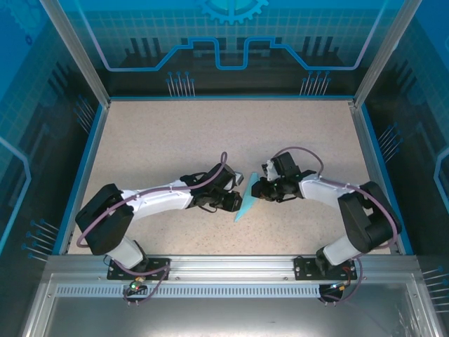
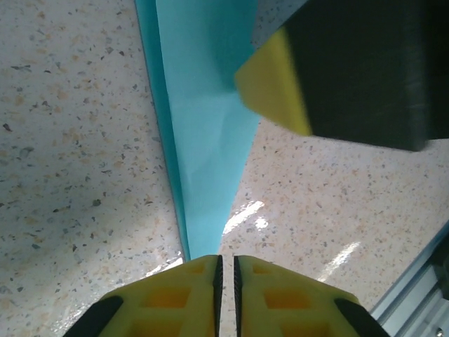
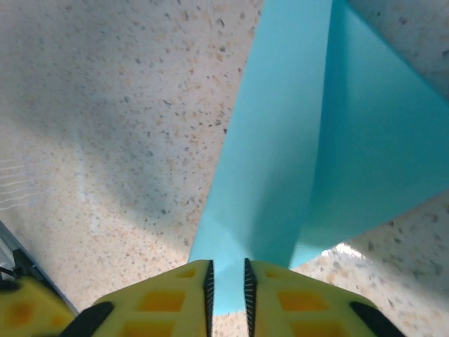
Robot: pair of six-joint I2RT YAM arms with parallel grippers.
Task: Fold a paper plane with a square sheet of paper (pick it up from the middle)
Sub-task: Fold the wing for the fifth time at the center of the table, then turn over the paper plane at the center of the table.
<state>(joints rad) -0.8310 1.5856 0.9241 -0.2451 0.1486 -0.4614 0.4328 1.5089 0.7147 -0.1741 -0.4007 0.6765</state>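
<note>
**Yellow pads (image 3: 161,302) stand a little apart at a folded blue plane**

Largest is the speckled beige table (image 1: 175,140). The two arms meet at the centre of the top frame. Between them sits the paper plane (image 1: 245,208), a slim light-blue dart with its point toward the lower left.

In the left wrist view it narrows from the top edge to a sharp point at bottom centre, with a darker band along its left crease.

The left gripper (image 2: 226,261) shows a thin dark slit, gripping nothing. The right gripper (image 3: 227,265) is unclenched, and blue paper shows through its gap.
</note>
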